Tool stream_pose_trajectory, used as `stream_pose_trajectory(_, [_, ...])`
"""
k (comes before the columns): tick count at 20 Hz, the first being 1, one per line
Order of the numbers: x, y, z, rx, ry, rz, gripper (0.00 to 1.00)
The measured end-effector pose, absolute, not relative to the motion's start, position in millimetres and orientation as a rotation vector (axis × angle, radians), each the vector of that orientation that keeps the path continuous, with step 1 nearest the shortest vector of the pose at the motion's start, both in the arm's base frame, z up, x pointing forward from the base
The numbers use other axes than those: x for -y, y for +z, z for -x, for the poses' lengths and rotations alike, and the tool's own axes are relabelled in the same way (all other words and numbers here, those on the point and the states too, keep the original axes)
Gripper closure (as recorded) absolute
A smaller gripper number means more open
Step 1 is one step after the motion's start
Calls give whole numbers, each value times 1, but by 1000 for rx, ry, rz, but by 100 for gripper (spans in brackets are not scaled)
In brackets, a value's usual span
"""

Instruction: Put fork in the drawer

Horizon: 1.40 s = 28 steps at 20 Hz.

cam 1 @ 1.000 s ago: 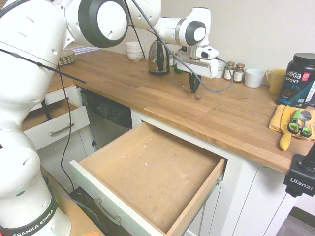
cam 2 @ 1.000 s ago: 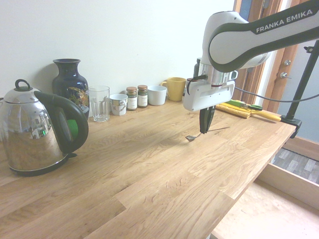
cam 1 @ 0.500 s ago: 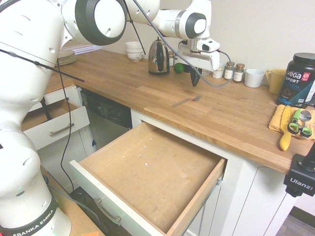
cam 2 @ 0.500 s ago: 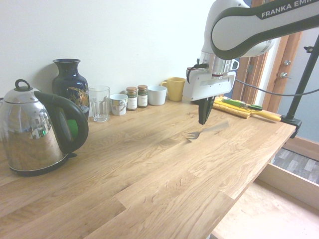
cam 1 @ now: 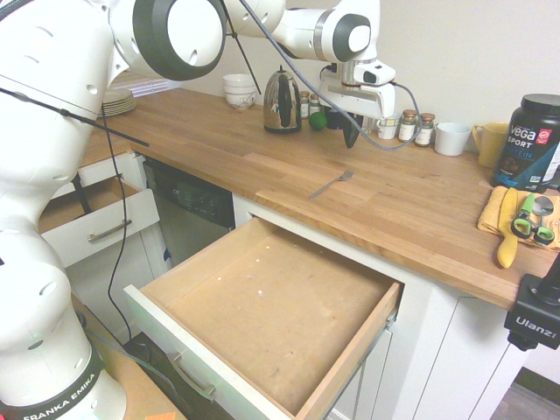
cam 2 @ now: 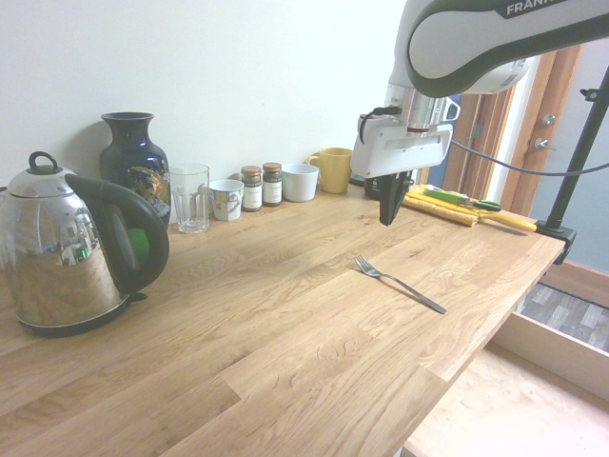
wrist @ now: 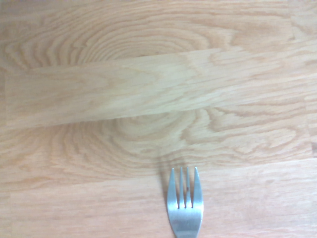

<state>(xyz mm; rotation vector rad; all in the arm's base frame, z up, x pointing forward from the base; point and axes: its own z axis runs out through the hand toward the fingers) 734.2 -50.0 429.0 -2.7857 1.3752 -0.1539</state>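
The silver fork (cam 1: 332, 184) lies flat on the wooden countertop (cam 1: 411, 210), with nothing holding it. In the second exterior view the fork (cam 2: 400, 283) points its tines toward the back wall. The wrist view shows only the fork's tines (wrist: 184, 203) on the wood. My gripper (cam 1: 350, 138) hangs above the fork, shut and empty; the second exterior view shows the gripper (cam 2: 387, 217) high over the counter. The wide drawer (cam 1: 262, 306) stands pulled open below the counter's front edge, its brown bottom bare.
A steel kettle (cam 2: 71, 252), a dark vase (cam 2: 133, 157), a glass (cam 2: 189, 197), spice jars (cam 2: 262, 186) and mugs (cam 2: 333, 168) line the back wall. A yellow cloth with utensils (cam 1: 516, 223) and a black tub (cam 1: 532, 140) sit at the counter's end. A smaller drawer (cam 1: 96, 223) is open nearby.
The gripper has risen from the counter, staying shut. The fork tipped up blurred under it half a second ago and now lies flat on the wood.
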Motion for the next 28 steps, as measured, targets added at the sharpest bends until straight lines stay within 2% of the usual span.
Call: stream_pose_trajectory(28, [50,363,-706,-1401,-1,2810,0])
